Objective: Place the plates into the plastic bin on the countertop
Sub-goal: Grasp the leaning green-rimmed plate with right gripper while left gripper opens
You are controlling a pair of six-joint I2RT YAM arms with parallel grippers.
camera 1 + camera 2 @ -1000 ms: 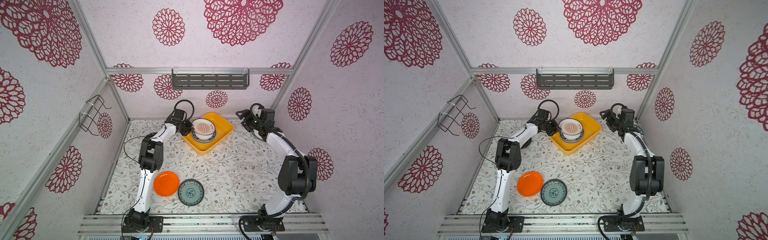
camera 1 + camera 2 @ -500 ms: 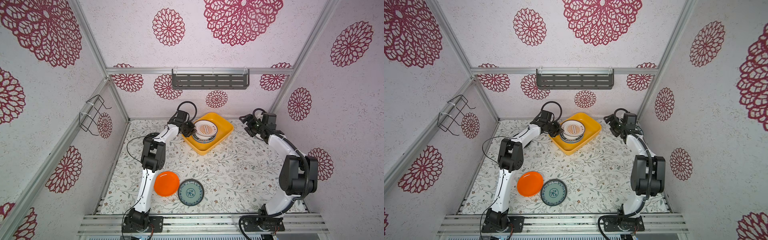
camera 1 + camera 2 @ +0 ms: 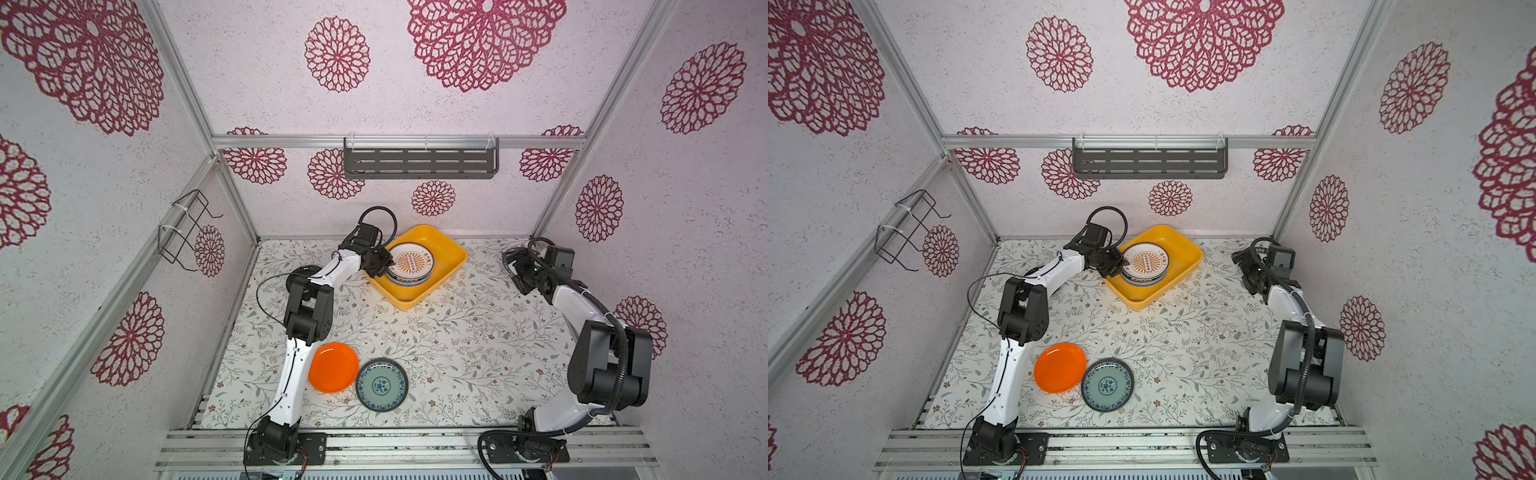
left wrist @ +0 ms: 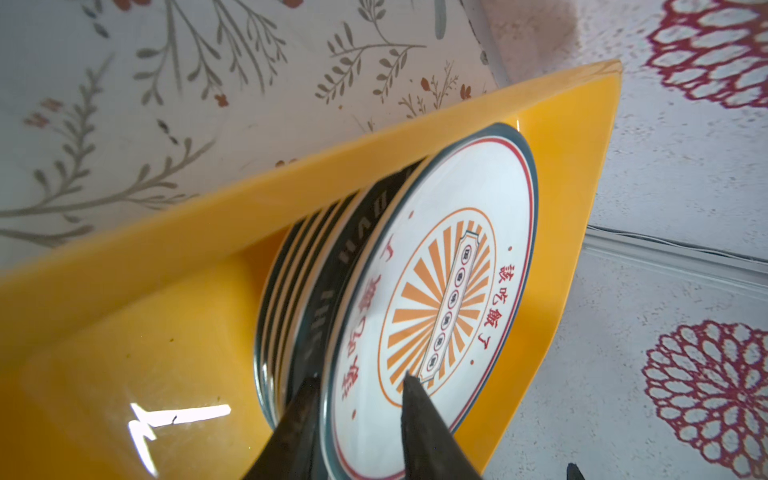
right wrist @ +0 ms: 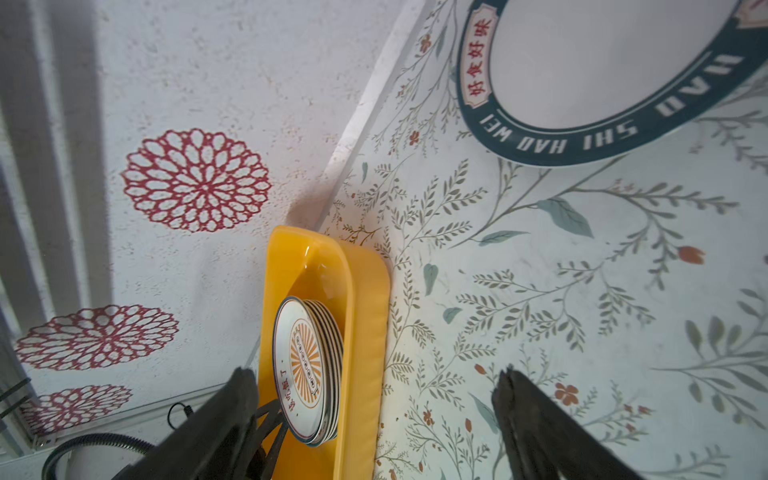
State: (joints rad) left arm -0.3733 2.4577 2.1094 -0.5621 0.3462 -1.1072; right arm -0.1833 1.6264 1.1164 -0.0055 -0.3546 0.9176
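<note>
Plates (image 3: 409, 264) stacked in the bin (image 3: 449, 257); four wait on the bench (image 3: 457, 353) (left jaws parted at the stack; right jaws spread).

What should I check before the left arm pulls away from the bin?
1. The sunburst plate rests on the stack inside the bin: ok.
2. The left gripper has its jaws parted around that plate's rim: ok.
3. Its fingers are free of the rim: cannot tell.
4. The right gripper is open and empty: ok.
5. All plates are in the bin: not ok. The orange plate, teal plate, black plate and lettered plate lie on the countertop.
</note>
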